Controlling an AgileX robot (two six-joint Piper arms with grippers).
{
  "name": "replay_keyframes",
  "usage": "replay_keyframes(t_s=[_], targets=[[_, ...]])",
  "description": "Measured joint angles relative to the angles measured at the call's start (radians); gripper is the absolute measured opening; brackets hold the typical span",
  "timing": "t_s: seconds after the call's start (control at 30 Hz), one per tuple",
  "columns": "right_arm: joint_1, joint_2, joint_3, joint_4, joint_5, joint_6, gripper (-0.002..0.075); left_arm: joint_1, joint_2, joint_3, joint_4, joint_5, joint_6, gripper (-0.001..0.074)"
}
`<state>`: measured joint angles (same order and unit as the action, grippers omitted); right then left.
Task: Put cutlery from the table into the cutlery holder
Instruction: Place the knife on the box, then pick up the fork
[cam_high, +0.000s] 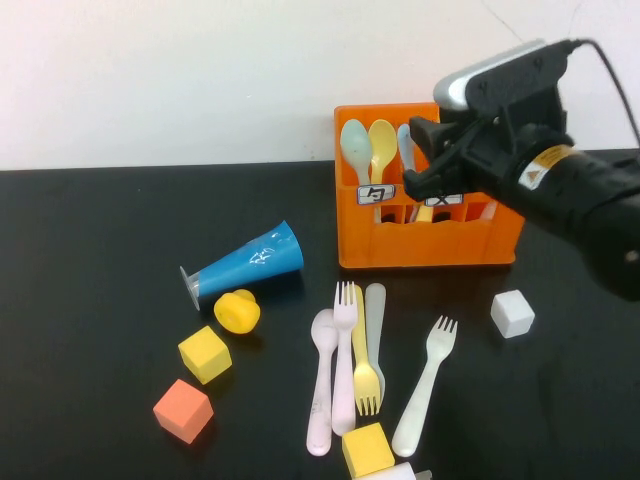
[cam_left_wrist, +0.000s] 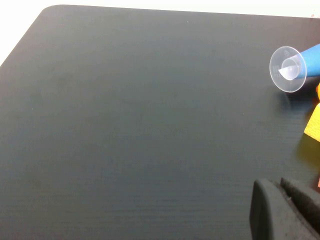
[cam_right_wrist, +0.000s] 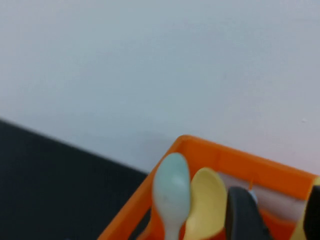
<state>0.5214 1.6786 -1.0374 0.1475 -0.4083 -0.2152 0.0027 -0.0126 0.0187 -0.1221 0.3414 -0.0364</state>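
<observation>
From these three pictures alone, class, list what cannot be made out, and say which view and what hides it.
- High view: the right gripper covers the middle compartment of the cutlery holder; its contents are hidden.
- High view: one label is partly hidden by the right gripper.
- Left wrist view: the left gripper is cut by the frame edge.
- High view: a white item is cut by the edge.

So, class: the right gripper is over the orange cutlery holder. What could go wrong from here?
1. The right gripper hovers right beside the upright spoons in the cutlery holder; pulling away could snag one.
2. The forks and spoons on the table overlap in a tight bunch, so the next grasp may lift two.
3. The yellow cube crowds their handles.
</observation>
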Motion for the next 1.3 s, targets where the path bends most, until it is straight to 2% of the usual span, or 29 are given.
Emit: replay_keyframes(t_s=[0.13,0.3,0.43,0.57,0.7,0.83,0.97,1.3], targets=[[0.000,-0.113,-0.003,-0.038,0.244,-0.038,0.0267,0.000,0.000,0.000,0.000,0.000,0.000,-0.0001],[0.000,-0.215,-0.043,-0.052,0.669,-0.053,0.0267,0.000,0.000,0.000,0.000,0.000,0.000,-0.0001],[0.000,-0.227,-0.107,0.013,1.015,-0.055,0.0267,0.000,0.000,0.000,0.000,0.000,0.000,-0.0001],[0.020,-0.208,-0.139,0.041,1.224,-0.020,0.0267,0.000,0.000,0.000,0.000,0.000,0.000,-0.0001],[0.072,-0.164,-0.155,0.045,1.280,0.056,0.0267,0.000,0.000,0.000,0.000,0.000,-0.002,-0.0001],[0.134,-0.098,-0.158,0.045,1.233,0.184,0.0267,0.000,0.000,0.000,0.000,0.000,-0.002,-0.0001],[0.173,-0.007,-0.190,0.045,1.192,0.242,0.0267,0.000,0.000,0.000,0.000,0.000,-0.002,-0.0001],[0.234,0.260,-0.491,-0.040,1.287,0.338,0.0267,0.000,0.000,0.000,0.000,0.000,-0.002,-0.0001]])
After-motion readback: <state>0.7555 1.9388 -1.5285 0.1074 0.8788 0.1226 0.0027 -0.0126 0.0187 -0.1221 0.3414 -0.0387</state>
